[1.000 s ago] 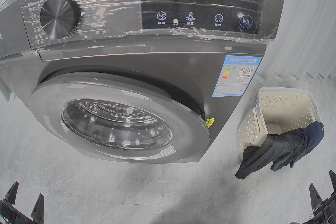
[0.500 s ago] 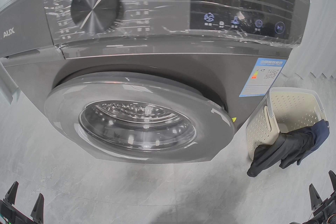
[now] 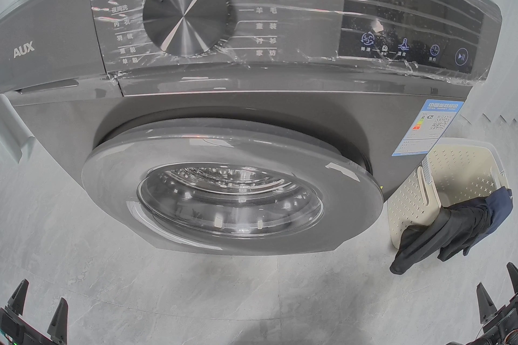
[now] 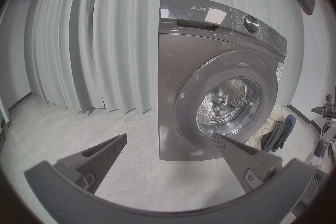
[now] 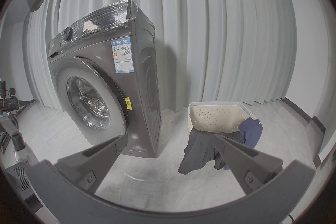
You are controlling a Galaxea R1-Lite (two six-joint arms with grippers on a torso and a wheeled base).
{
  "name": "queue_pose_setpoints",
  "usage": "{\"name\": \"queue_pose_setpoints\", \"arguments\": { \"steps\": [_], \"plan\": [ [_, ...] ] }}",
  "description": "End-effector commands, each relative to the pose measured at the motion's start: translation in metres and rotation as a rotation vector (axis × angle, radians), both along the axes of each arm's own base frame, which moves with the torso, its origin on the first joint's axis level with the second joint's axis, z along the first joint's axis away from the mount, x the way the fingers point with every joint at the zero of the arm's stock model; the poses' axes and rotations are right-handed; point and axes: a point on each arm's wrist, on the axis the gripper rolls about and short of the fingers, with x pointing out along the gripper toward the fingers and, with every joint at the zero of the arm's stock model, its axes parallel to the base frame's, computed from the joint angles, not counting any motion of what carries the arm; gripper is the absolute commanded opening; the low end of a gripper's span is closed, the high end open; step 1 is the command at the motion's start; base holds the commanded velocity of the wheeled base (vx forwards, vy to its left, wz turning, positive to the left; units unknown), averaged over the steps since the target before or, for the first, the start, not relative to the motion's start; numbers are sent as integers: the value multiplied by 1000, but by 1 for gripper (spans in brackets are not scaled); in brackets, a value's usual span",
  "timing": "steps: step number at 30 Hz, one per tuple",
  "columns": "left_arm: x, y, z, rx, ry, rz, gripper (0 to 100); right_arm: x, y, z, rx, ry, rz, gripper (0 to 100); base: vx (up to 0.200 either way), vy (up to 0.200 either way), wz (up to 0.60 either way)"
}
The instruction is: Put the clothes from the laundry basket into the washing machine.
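Note:
A grey front-loading washing machine (image 3: 237,92) stands before me, its round glass door (image 3: 232,195) shut. To its right sits a cream perforated laundry basket (image 3: 458,173) with dark clothes (image 3: 448,233) draped over its front rim onto the floor. The basket (image 5: 217,116) and clothes (image 5: 203,151) also appear in the right wrist view, the machine (image 4: 217,77) in the left wrist view. My left gripper (image 3: 36,305) is low at the left, open and holding nothing. My right gripper (image 3: 499,287) is low at the right, open and holding nothing, short of the clothes.
Pale curtains (image 5: 217,25) hang behind the machine and basket. Grey tiled floor (image 3: 216,297) lies open in front of the machine. My own other arm and head camera show at the side of each wrist view.
The head view has shifted: the machine and basket now sit further right and closer in the picture. Both grippers hold the same places at the bottom corners.

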Motion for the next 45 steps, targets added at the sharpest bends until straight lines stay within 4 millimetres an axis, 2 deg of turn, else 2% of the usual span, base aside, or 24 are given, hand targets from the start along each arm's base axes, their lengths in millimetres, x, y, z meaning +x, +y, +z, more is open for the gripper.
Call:
{"name": "queue_pose_setpoints", "arguments": {
  "steps": [1, 8, 35, 37, 39, 41, 43, 45],
  "plan": [
    [0, 0, -5, 0, -1, 1, 100, 0, 0, -5, 0, 2, 1, 100, 0, 200, 0],
    [0, 0, -5, 0, -1, 1, 100, 0, 0, -5, -1, 5, -4, 100, 0, 200, 0],
    [0, 0, -5, 0, -1, 1, 100, 0, 1, -5, -29, -1, 27, 100, 0, 0, 0],
    [0, 0, -5, 0, -1, 1, 100, -2, 1, 2, -24, -36, 34, 100, 0, 0, 0],
    [0, 0, -5, 0, -1, 1, 100, -13, 2, 39, -12, -175, 51, 100, 0, 0, 0],
    [0, 0, -5, 0, -1, 1, 100, -12, 2, 66, 5, -175, 84, 100, 0, 0, 0],
    [0, 0, -5, 0, -1, 1, 100, -1, 3, 66, 19, -100, 121, 100, 0, 0, 0],
    [0, 0, -5, 0, -1, 1, 100, 14, 4, 55, 44, 18, 163, 100, 0, 0, 0]
  ]
}}
